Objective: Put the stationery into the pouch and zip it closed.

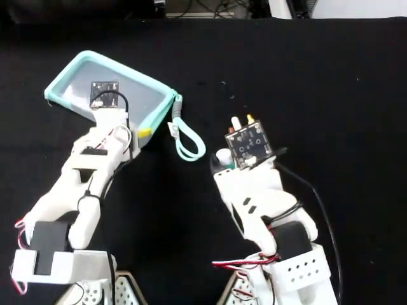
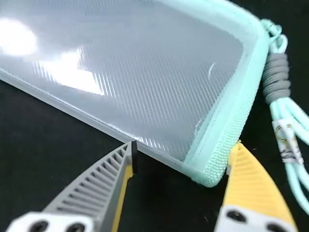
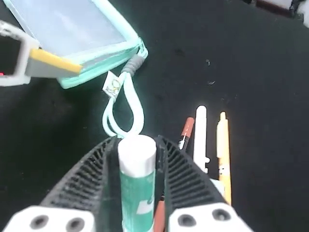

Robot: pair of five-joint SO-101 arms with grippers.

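The right tool [image 3: 136,145] pinched a green-and-white glue stick [image 3: 137,166] between its black fingers. Just beside it, red, white and orange pens [image 3: 200,135] lay on the black counter [image 1: 318,82]. Farther off, the left tool [image 2: 183,147] stood spread astride a corner of the clear, mint-edged pouch [image 2: 145,72], whose strap loop [image 3: 123,111] lay beside that corner.

Print on the glue stick [image 3: 137,183] cannot be read.

1 pouch [image 2: 145,72] with 1 strap [image 3: 136,63], 1 glue stick [image 3: 137,157], 1 red pen [image 3: 186,131], 1 white pen [image 3: 200,133], 1 yellow pen [image 3: 222,145]: 3 pens.
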